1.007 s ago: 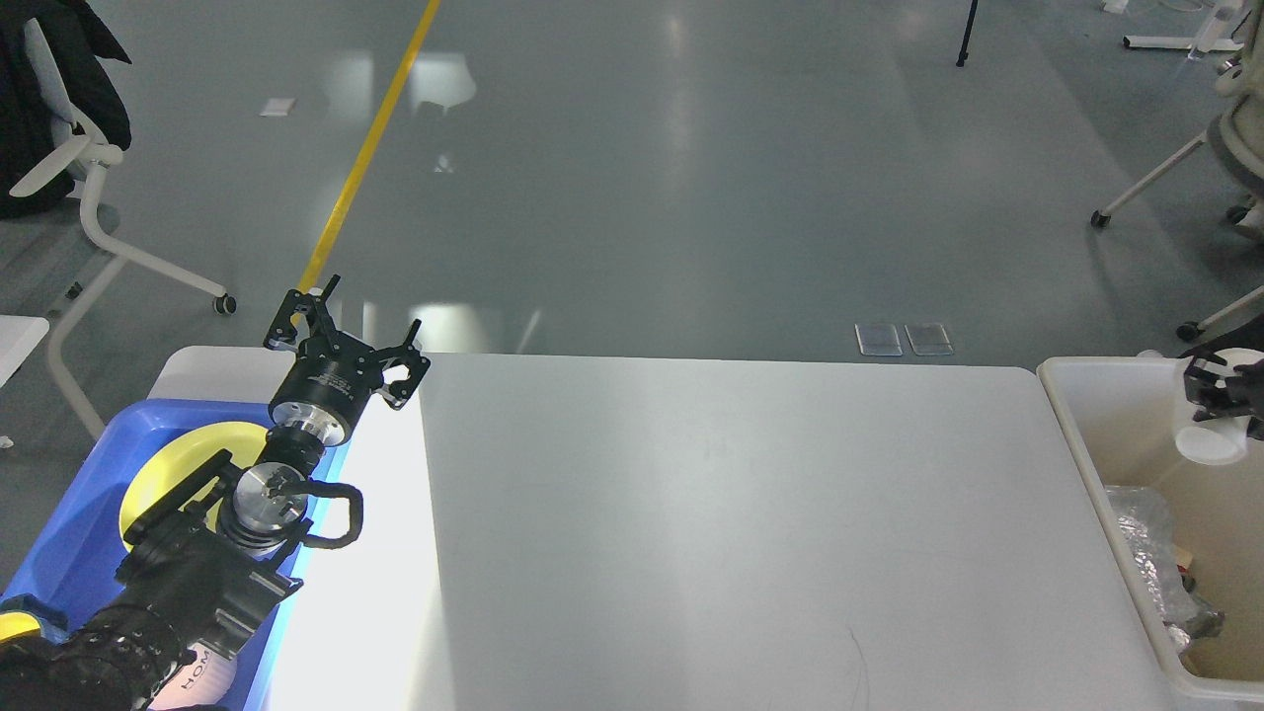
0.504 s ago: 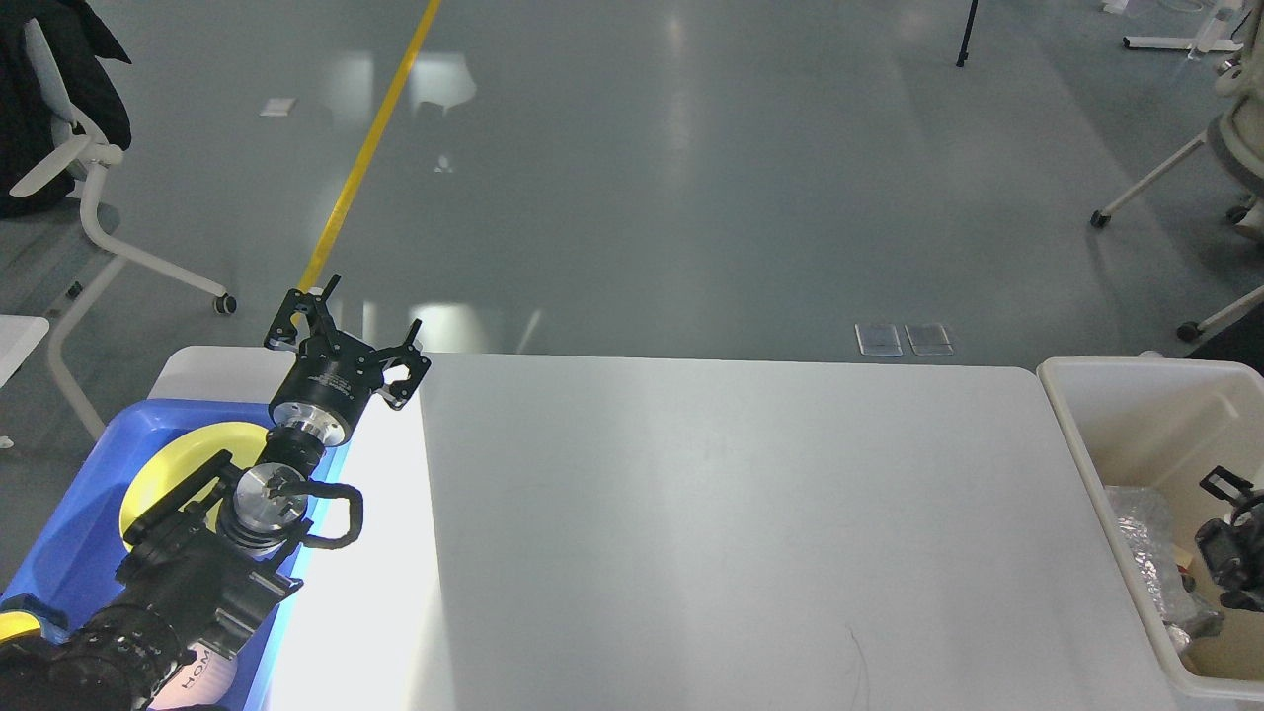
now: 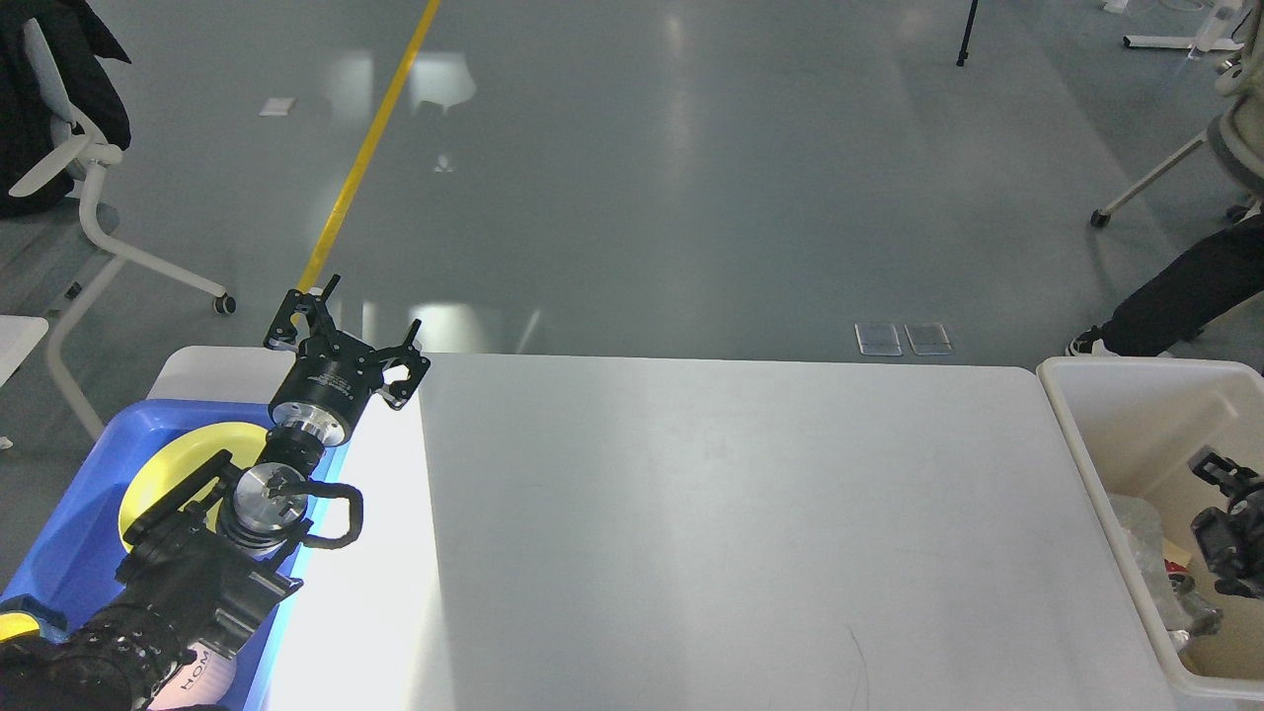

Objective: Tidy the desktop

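1. Desktop counter (image 3: pixel 711 513), wide and matte white-grey with rounded far corners, fills the middle of the head view; a bright band of light lies across its left part
2. At the near left, the left arm rises from the bottom edge over a blue tray (image 3: pixel 69 523) that sits on the counter's left end
3. Inside the blue tray lies a yellow plate (image 3: pixel 183 459), partly hidden by the arm
4. At the near right, a beige bin (image 3: pixel 1081 434) stands just beside the counter's right edge; crumpled clear plastic (image 3: pixel 1150 553) lies in its near part
5. The right gripper (image 3: pixel 1220 479) hangs inside the bin at the view's right edge, seen small and dark, so I cannot tell whether its fingers are apart or together
6. Farther up on the left, the left gripper (image 3: pixel 346 321) hovers above the counter's far left corner, its fingers (image 3: pixel 296 316) spread apart with nothing between them
7. Beyond the counter lies a grey floor (image 3: pixel 691 178) with a yellow line (image 3: pixel 365 158) running away from the left gripper
8. Two small clear plates (image 3: pixel 904 339) lie on the floor just past the counter's far edge
9. A white chair (image 3: pixel 89 197) stands at the far left, and a person's dark-trousered leg (image 3: pixel 1175 296) reaches in at the right, beyond the bin
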{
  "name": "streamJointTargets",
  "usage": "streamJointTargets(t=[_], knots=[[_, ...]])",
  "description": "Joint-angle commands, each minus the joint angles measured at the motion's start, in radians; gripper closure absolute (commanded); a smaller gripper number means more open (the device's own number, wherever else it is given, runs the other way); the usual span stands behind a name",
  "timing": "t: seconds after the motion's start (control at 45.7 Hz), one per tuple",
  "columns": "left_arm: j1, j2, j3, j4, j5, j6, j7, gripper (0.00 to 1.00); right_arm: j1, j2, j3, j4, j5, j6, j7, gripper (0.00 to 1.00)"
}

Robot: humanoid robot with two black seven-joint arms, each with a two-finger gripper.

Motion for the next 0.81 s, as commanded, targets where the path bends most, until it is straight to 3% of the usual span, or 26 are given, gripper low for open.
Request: streamJointTargets(t=[0.0, 0.219, 0.306, 0.46, 0.788], knots=[[-0.001, 0.0, 0.0, 0.0, 0.0, 0.0, 0.0, 0.02, 0.066, 0.003, 0.002, 0.002, 0.0, 0.009, -0.002, 0.0], [0.001, 0.0, 0.0, 0.0, 0.0, -0.002, 0.0, 0.02, 0.247, -0.007, 0.022, 0.068, 0.017, 0.018, 0.001, 0.0], [0.001, 0.0, 0.0, 0.0, 0.0, -0.002, 0.0, 0.02, 0.333, -0.033, 0.091, 0.181, 0.114, 0.012, 0.001, 0.0], [-0.001, 0.0, 0.0, 0.0, 0.0, -0.002, 0.0, 0.02, 0.413, -0.055, 0.279, 0.221, 0.266, 0.012, 0.0, 0.0], [0.001, 0.0, 0.0, 0.0, 0.0, -0.002, 0.0, 0.02, 0.321, -0.093, 1.33, 0.365, 0.298, 0.003, 0.001, 0.0]])
